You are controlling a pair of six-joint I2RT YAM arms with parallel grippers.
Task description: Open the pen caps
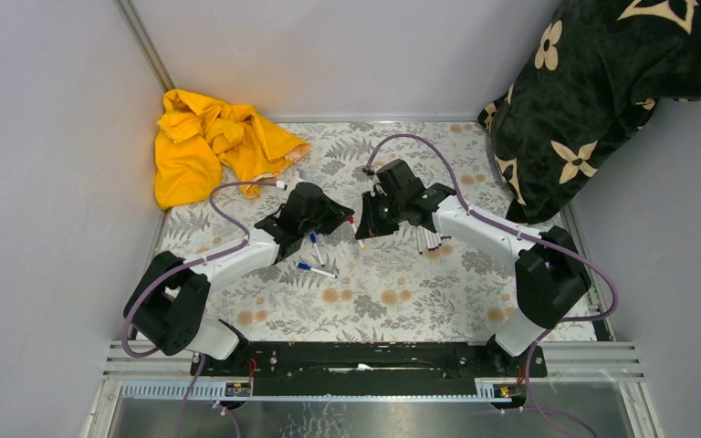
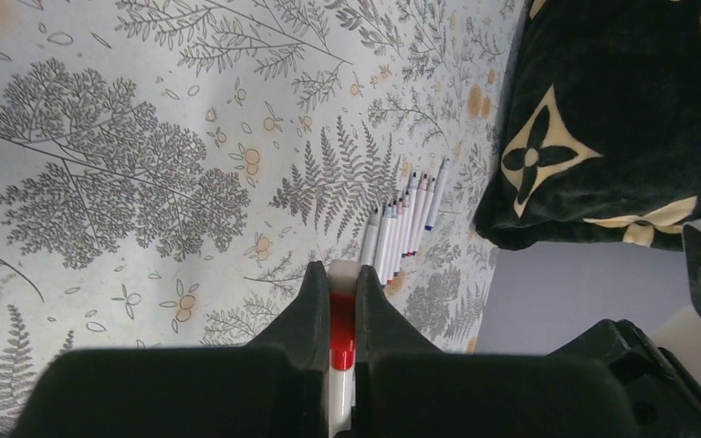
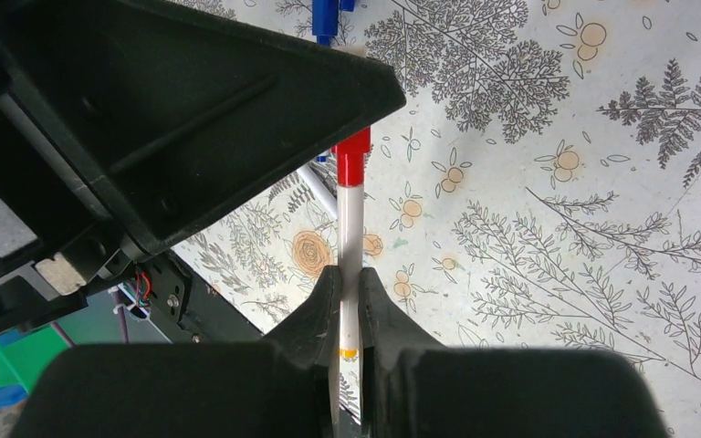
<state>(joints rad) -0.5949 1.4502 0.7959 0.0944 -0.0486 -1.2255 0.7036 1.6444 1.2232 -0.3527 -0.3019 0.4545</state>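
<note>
Red pen cap (image 2: 341, 333) pinched between left jaws; barrel (image 3: 350, 237) between right jaws.

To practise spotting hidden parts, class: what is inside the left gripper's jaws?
A red pen cap sits clamped in the left gripper, with white barrel showing below it. The jaws cover the cap's flanks, and the gripper body hides the barrel's lower end.

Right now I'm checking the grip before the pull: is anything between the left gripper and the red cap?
Nothing visible does. The left gripper is shut directly on the red cap, and the right gripper holds the same pen's white barrel.
</note>
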